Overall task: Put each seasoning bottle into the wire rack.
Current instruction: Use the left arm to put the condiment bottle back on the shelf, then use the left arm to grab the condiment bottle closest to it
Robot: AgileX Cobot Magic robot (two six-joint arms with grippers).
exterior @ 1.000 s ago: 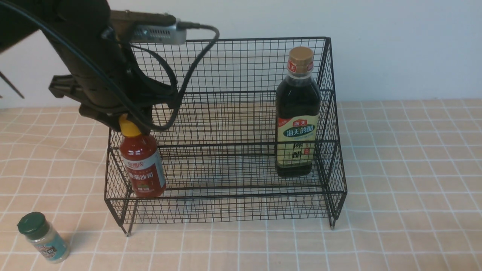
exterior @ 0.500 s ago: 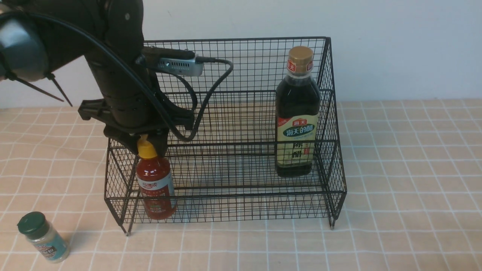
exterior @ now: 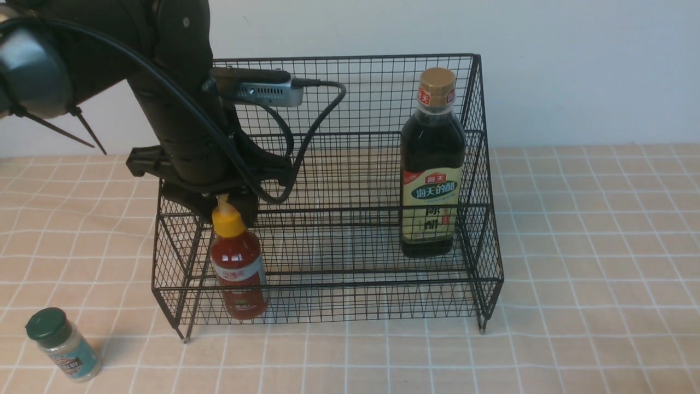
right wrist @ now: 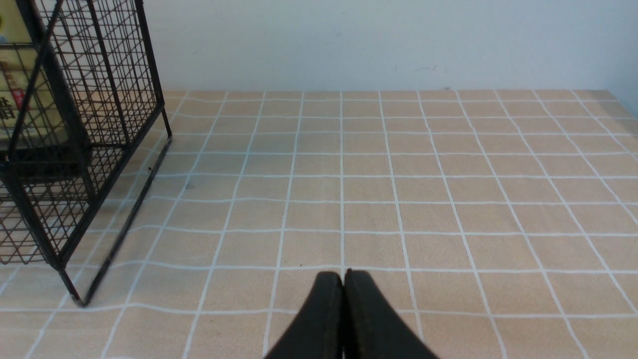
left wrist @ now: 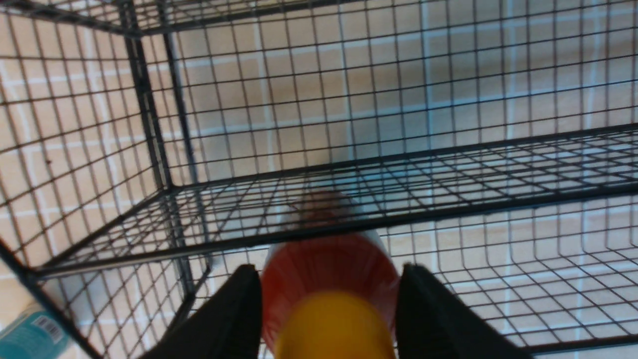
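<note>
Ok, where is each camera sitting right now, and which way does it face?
Front view: between the arms, facing forward at the wire rack and red sauce bottle; the left arm shows.
Left wrist view: on the left wrist, looking down into the rack; the left tool flanks the bottle.
Right wrist view: on the right wrist, facing across the checked cloth to the wall; the shut right tool shows.
Shared: all three see the rack.

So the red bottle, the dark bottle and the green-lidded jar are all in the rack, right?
Not the jar: it stands on the table outside the rack, by its front left corner, per the front view. The red bottle and dark bottle are in the rack.
</note>
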